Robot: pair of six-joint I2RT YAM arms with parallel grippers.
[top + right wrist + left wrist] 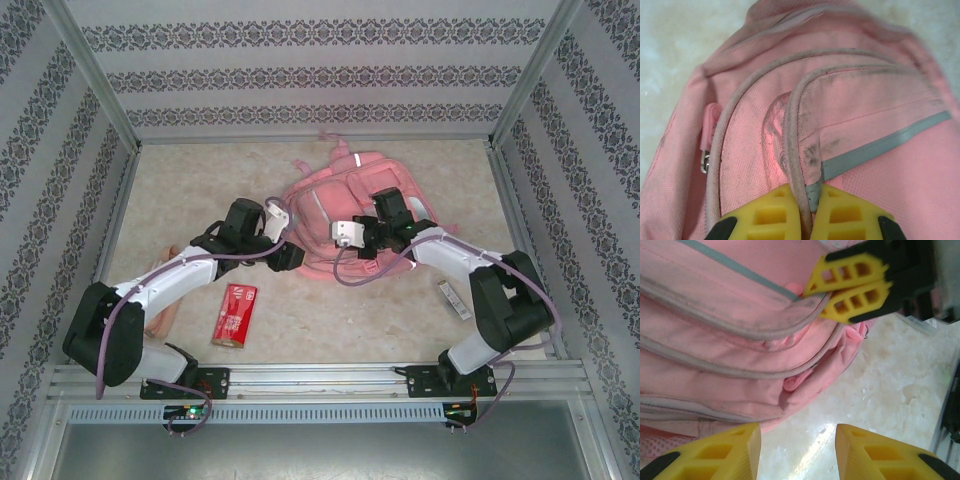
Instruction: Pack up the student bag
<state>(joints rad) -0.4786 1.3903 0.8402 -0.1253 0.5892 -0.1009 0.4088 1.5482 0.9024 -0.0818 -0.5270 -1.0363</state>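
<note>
The student bag (350,195) lies flat in the middle of the table, a soft pink backpack with grey piping and a reflective strip. My right gripper (368,248) (810,216) is shut on the piped edge of the bag's (850,95) front pocket, right where the reflective strip (880,147) ends. Seen from the left wrist, the right gripper's yellow fingers (852,287) pinch that same edge. My left gripper (284,256) (797,452) stands open by the bag's (715,345) near left side, with only bare table between its fingers.
A small red packet (235,313) lies on the table in front of the left arm. A narrow pale object (453,298) lies near the right arm. A peach-coloured thing (165,318) sits partly under the left arm. Patterned walls close in on three sides.
</note>
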